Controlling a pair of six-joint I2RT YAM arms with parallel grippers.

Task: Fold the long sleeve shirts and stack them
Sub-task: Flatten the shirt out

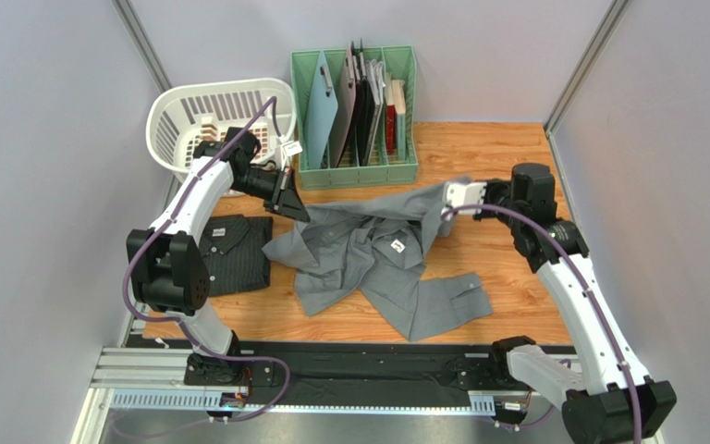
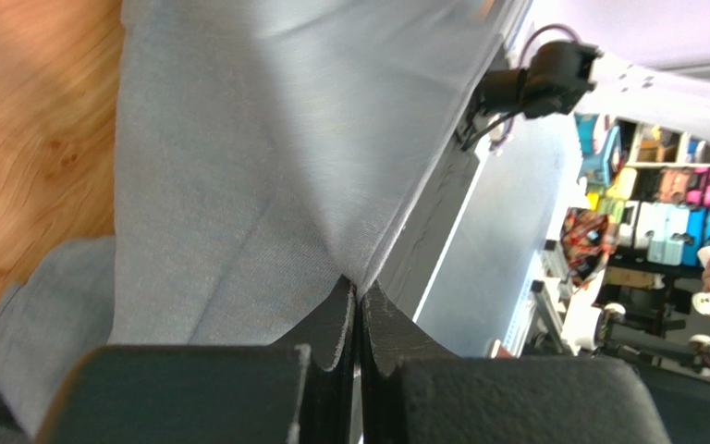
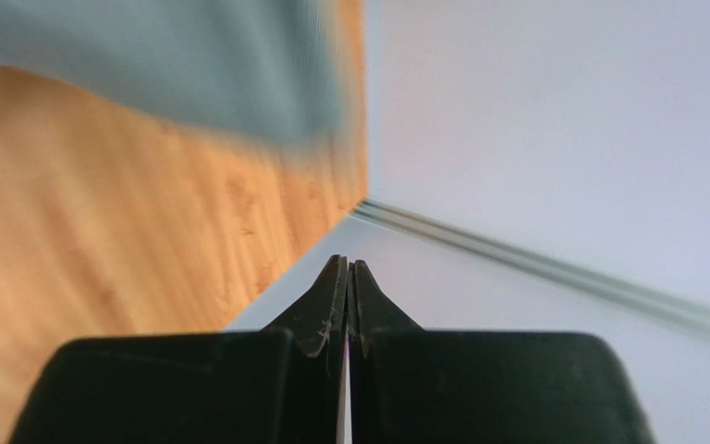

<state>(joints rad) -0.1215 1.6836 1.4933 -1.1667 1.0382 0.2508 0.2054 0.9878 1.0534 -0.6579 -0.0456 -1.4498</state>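
Currently, stock on your wooden surface (image 1: 507,157), w/ status:

Item 1: dark charcoal pinstriped collared cloth shirt (image 1: 238,252). Folded into a compact rectangle, collar up, lying flat at the left side beside the left arm. Counts as done.

Item 2: plain medium-grey collared button-up cloth shirt (image 1: 377,264). Mid-surface, rumpled, sleeves splayed, one toward the near edge. Not folded, not stacked.

Item 3: left end effector (image 1: 296,209). Jaws closed on item 2's far-left edge; wrist view shows grey cloth nipped right at the tips.

Item 4: right end effector (image 1: 453,196). Jaws fully closed. Top view has a grey sleeve raised against it, but wrist view shows no cloth between the tips, only a blurred grey patch farther off. Can't confirm a hold.

Item 5: white slatted plastic laundry basket (image 1: 225,86), far-left corner; pale green plastic file rack (image 1: 354,174) w/ upright boards, far centre. Neither is part of the job.

Progress, est.: approx. half. Left for you: spread item 2 flat, fold sleeves and body, then set one shirt on the other.
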